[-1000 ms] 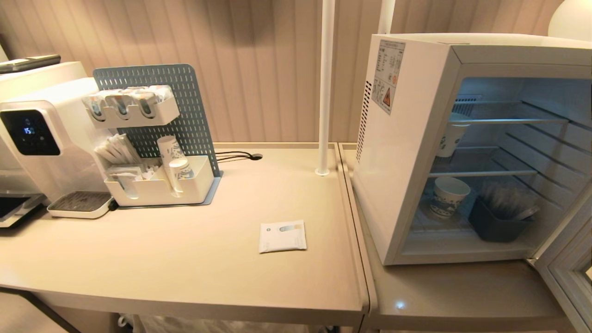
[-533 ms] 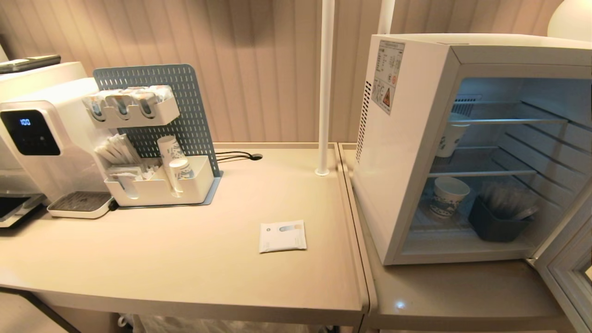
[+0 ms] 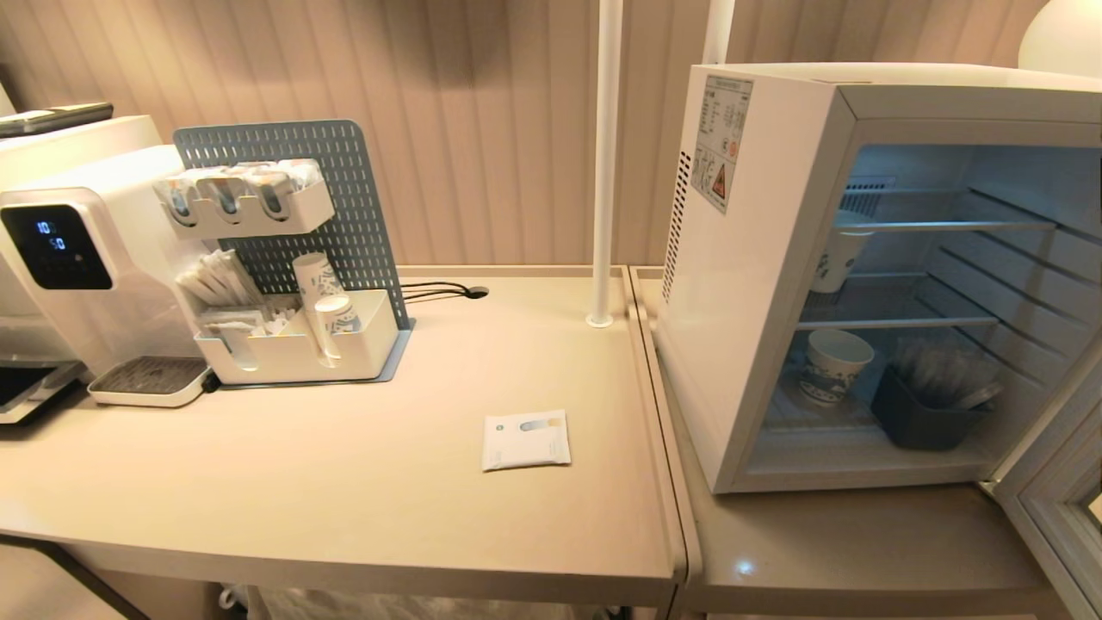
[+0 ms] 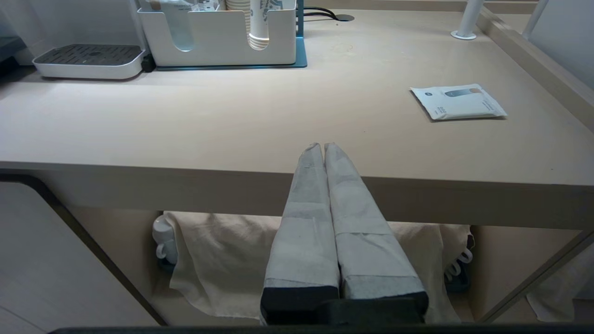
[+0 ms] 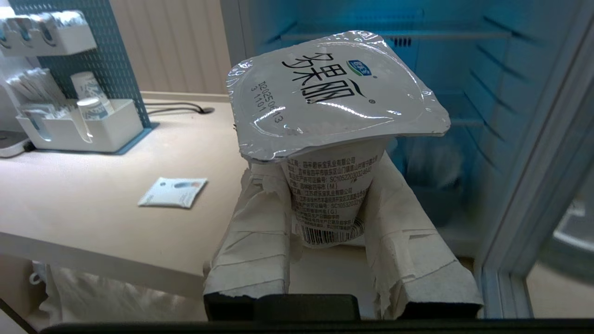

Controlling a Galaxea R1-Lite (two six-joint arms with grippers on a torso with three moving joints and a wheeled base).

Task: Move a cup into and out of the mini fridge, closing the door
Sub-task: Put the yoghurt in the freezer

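Right gripper [image 5: 332,208] pinches a foil-lidded yogurt cup [image 5: 332,139] upright between its paper-wrapped fingers [image 5: 260,232], out in front of the mini fridge [image 3: 775,258]. Fridge door [image 3: 1055,508] hangs wide open; a paper cup [image 3: 831,366] and dark bin [image 3: 925,422] sit inside. Left gripper [image 4: 323,149] pressed together, parked at the table [image 4: 232,125] edge.

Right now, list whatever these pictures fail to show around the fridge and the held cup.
- Door: head view, cut off by the right edge; its lettering is out of view.
- Paper cup on the mini fridge's middle shelf: head view, partly hidden by the front frame.
- Right hand and its yogurt cup: outside the head view.
- Yogurt cup's base: right wrist view, hidden between the padded fingers.
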